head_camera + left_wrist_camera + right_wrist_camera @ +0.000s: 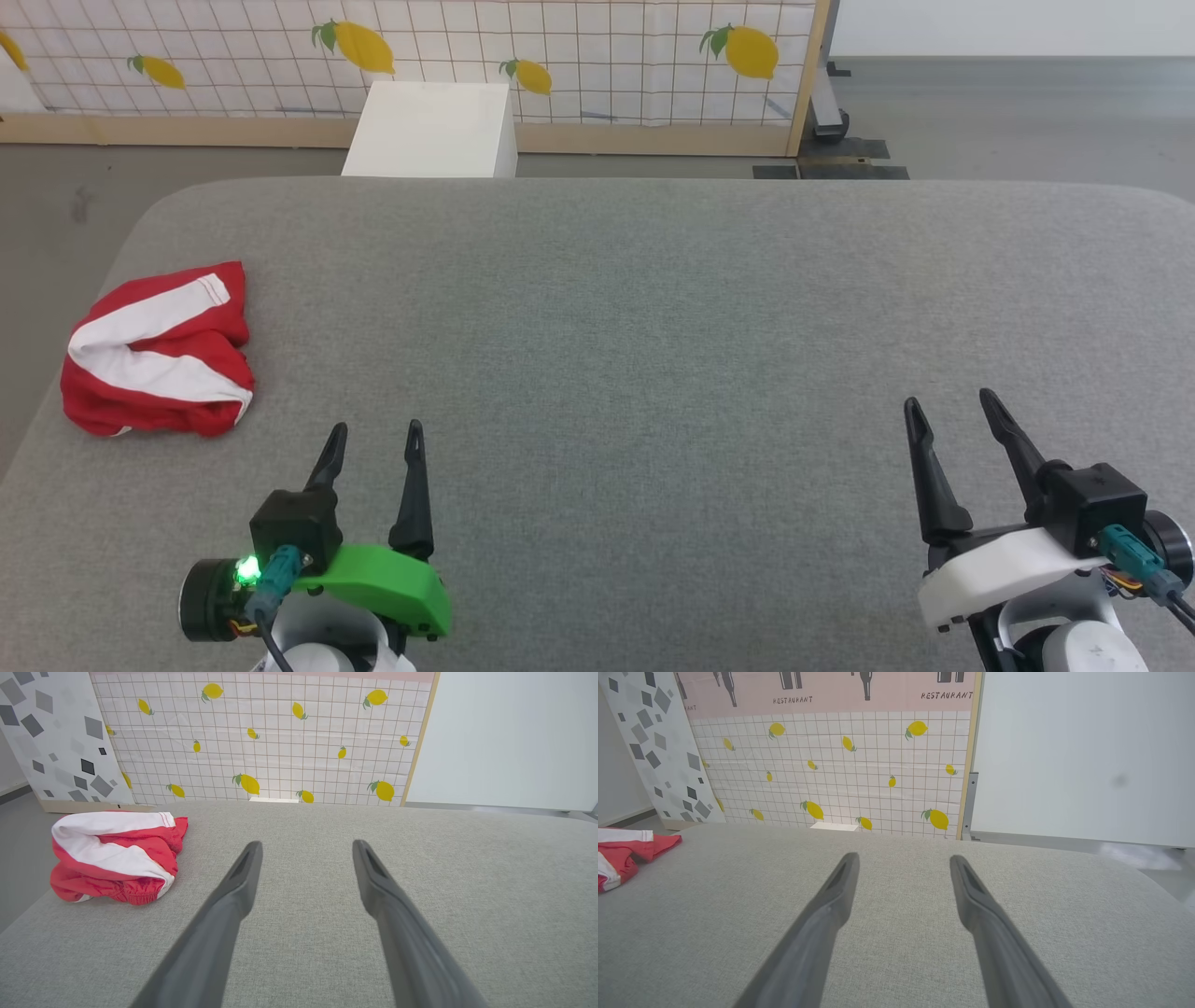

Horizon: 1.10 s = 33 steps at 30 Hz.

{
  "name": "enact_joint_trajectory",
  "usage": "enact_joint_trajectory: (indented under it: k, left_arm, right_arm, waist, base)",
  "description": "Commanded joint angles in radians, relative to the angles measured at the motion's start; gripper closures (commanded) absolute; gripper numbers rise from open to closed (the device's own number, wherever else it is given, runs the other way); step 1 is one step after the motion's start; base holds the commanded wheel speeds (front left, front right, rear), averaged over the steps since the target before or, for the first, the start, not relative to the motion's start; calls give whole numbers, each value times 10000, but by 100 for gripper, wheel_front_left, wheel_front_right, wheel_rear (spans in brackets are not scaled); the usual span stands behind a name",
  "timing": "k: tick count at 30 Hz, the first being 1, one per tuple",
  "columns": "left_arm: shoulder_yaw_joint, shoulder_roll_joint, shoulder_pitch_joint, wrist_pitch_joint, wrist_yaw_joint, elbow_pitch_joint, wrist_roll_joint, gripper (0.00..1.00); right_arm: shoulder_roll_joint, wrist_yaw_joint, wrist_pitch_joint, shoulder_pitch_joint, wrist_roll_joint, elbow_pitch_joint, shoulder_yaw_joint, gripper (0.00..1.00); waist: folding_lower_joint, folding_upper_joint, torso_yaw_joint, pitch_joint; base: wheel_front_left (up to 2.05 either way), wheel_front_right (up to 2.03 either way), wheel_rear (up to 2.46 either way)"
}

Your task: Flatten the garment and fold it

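Observation:
The garment (159, 353), red shorts with broad white stripes, lies crumpled in a heap near the left edge of the grey padded table (635, 308). In the left wrist view the garment (114, 861) sits ahead and to the left, its gathered waistband at the near side. A corner of the garment (626, 851) shows at the left edge of the right wrist view. My left gripper (375, 431) stands open, empty, to the right of and nearer than the heap. My right gripper (948, 401) stands open and empty far to the right.
A white box (431, 131) stands on the floor beyond the table's far edge. Behind it runs a lemon-patterned grid panel (579, 56) on a wooden base. The table's left edge (37, 411) drops off just beside the heap.

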<state>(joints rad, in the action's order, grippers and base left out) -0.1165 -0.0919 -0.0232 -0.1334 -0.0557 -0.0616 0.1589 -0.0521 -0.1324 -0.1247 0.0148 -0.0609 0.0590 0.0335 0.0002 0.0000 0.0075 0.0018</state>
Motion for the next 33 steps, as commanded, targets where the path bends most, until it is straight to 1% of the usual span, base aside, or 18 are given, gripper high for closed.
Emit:
enact_joint_trajectory:
  k: [1,6,15,23,33]
  left_arm:
    - [-71,-88,-201,-102,-110,-55,94,0]
    - [-189,-115,-283,-206,-185,-119,187,0]
    - [-338,-212,-345,-397,-333,-216,352,0]
    - [-482,-290,-420,-567,-462,-244,512,0]
    - [-642,-406,-455,-776,-627,-326,750,0]
  right_arm:
    - [10,10,-126,-45,-69,51,37,0]
    - [11,10,-220,-87,-76,79,120,0]
    - [13,11,-346,-92,-129,90,154,0]
    - [14,13,-491,-64,-149,154,199,0]
    - [15,14,-675,-47,-211,272,168,0]
  waist:
    - [-2,0,23,9]
    - [-2,0,294,24]
    - [-2,0,1255,68]
    - [-2,0,2333,167]
    - [-2,0,3860,156]
  base:
    - [0,0,0]
    - [0,0,0]
    - [0,0,0]
    - [0,0,0]
    - [0,0,0]
